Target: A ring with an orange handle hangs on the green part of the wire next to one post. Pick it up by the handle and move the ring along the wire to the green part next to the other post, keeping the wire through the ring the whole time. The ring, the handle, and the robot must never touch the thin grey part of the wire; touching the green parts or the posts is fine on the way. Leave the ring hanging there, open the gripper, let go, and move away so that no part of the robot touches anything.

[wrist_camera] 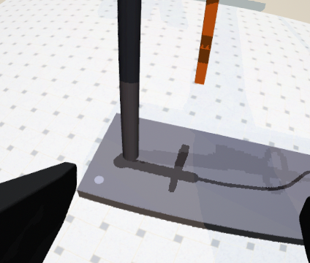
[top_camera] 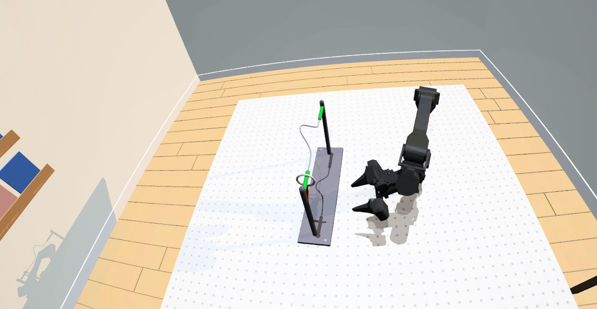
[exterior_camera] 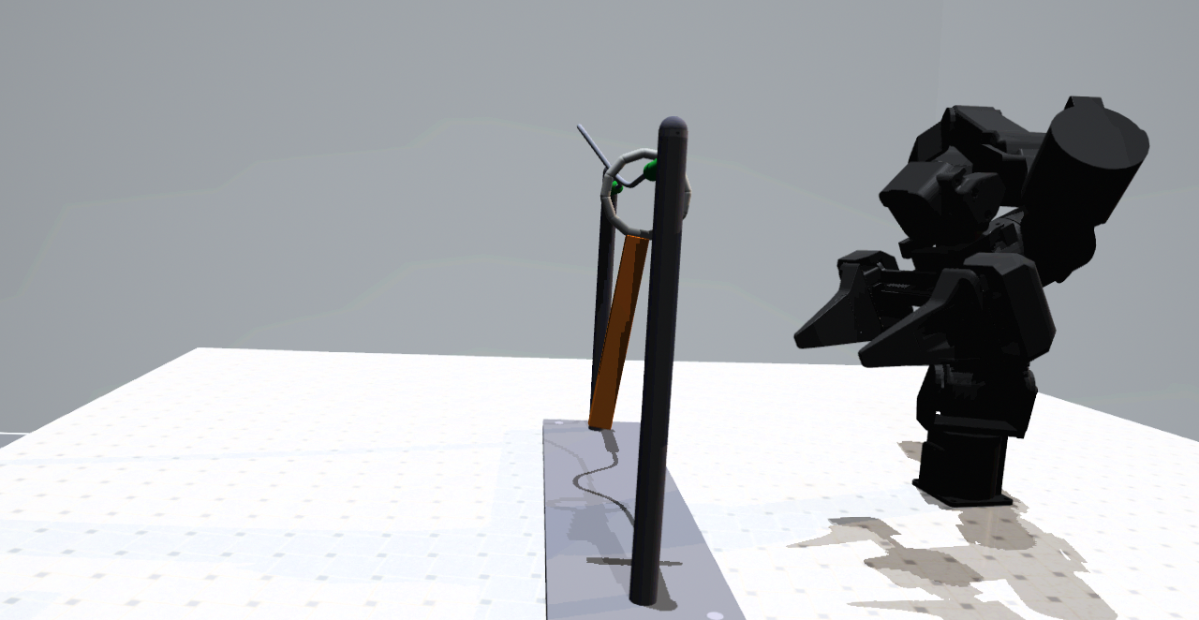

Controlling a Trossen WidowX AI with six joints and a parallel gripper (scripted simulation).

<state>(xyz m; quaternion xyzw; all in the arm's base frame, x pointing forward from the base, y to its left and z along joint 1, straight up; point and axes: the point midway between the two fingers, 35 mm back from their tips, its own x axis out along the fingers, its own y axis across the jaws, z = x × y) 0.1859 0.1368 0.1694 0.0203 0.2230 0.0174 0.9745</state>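
Here the claw (top_camera: 362, 193) stands spread wide and holds nothing, well apart at three o'clock of the near post (top_camera: 308, 213). The ring (top_camera: 305, 179) hangs on the green sleeve (top_camera: 306, 179) beside that post, its orange handle (exterior_camera: 618, 343) dangling tilted, since nothing grips it.

White dotted mat (top_camera: 417, 244) — grey base plate (top_camera: 329, 181) on it

I work in a bare test room. My white dotted surface (top_camera: 438, 240) sits on a wooden plank floor (top_camera: 167, 148) between plain grey and beige walls (top_camera: 83, 77). A wooden shelf (top_camera: 24, 190) hangs there.
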